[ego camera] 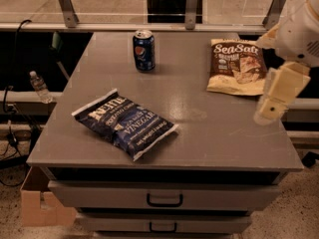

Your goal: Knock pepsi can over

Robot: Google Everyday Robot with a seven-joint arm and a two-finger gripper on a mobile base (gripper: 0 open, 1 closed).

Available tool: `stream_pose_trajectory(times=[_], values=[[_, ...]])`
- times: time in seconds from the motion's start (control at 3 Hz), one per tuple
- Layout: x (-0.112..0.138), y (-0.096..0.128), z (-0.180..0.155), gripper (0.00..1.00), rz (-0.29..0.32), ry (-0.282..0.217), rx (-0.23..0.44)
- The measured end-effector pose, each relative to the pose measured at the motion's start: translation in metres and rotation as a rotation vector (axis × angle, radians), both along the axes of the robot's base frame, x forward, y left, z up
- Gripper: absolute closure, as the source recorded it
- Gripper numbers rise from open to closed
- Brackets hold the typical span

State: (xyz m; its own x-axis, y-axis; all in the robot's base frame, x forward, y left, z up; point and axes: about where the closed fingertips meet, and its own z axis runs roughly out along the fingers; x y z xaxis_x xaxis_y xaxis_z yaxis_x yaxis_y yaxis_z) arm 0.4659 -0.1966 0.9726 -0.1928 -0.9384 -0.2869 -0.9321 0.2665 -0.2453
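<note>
The pepsi can (144, 50) is a small dark blue can with a silver top. It stands upright at the far middle-left of the grey table (199, 143). My gripper (271, 108) hangs from the cream arm at the right edge of the table, pointing down, just in front of the Sea Salt bag. It is far to the right of the can and nearer to me, and it touches nothing.
A dark blue Kettle chip bag (124, 123) lies at the front left of the table. A tan Sea Salt chip bag (237, 66) lies at the far right. A metal rail (149, 26) runs behind the table. Drawers (164, 199) are below the front edge.
</note>
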Motion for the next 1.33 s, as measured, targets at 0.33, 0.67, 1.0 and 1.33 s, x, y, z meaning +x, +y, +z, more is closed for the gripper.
stream_pose_trajectory(times=[0.33, 0.67, 1.0, 1.33], values=[[0.059, 0.034, -0.009, 0.00, 0.015, -0.015, 0.156], [0.118, 0.063, -0.011, 0.00, 0.001, -0.034, 0.285], [0.168, 0.107, -0.005, 0.00, -0.041, -0.070, 0.401], [0.168, 0.107, -0.005, 0.00, -0.041, -0.070, 0.401]])
